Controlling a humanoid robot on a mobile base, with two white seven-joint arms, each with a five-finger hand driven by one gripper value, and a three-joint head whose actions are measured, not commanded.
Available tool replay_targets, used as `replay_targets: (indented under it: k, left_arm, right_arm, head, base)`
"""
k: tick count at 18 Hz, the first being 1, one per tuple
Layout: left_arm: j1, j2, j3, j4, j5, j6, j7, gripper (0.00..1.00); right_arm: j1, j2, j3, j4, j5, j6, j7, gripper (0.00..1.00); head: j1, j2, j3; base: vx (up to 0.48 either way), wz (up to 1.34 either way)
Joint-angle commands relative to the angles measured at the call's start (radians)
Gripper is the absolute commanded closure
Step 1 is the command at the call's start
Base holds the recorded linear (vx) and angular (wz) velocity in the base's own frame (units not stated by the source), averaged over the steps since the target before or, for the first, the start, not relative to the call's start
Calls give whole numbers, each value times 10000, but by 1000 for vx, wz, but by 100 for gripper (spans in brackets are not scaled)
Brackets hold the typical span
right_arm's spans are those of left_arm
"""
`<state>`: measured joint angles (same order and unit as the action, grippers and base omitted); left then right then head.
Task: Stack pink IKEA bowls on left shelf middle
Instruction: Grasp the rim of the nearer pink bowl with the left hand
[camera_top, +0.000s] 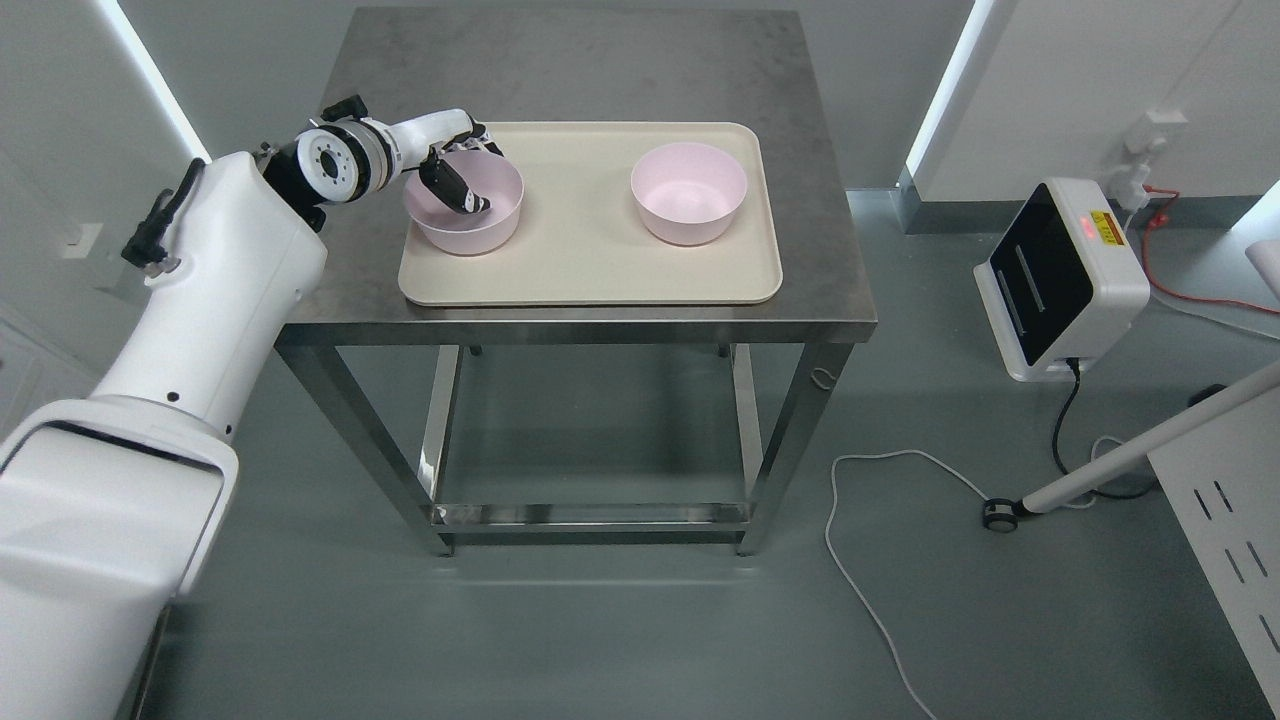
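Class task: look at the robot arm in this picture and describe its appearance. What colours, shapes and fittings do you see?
The left arm has a smooth, glossy white shell with rounded, bulky segments. Its wrist is a round silver-and-black disc joint ringed with small holes. A black clip-like fitting sits on the outer shell. The left hand is white at the back with black fingers. No right arm is visible.

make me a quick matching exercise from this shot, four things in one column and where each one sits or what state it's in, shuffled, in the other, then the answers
Things
1. left pink bowl
2. right pink bowl
3. beige tray
4. white box device

Places or states
A. on the floor, right of the metal table
B. lying on the metal table, carrying both bowls
C. standing free on the tray, nothing touching it
D. left hand at its rim, a finger inside

Pairs: 1-D, 2-C, 3-B, 4-A
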<state>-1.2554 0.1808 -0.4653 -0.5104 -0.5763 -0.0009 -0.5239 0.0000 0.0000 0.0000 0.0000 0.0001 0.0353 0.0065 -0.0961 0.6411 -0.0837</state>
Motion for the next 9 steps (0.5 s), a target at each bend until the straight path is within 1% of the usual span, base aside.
replay_targets:
  k: [1,5,9]
  left_arm:
    - [6,-304,188,226,-5,-159,375,70]
    - [98,-458,327,318,-20,-313,530,77]
    - [175,-519,403,594,-5,-405,530,79]
  right_arm:
    - [291,-175,-107,-338,-1,0,-4,0]
    - [291,-175,-107,-338,-1,0,-4,0]
    - [291,-175,-123,-338,-1,-15,-4,0]
  head:
    - [0,0,0]
    - [0,0,0]
    - [0,0,0]
  base:
    - [0,0]
    - [0,0]
    - [0,0]
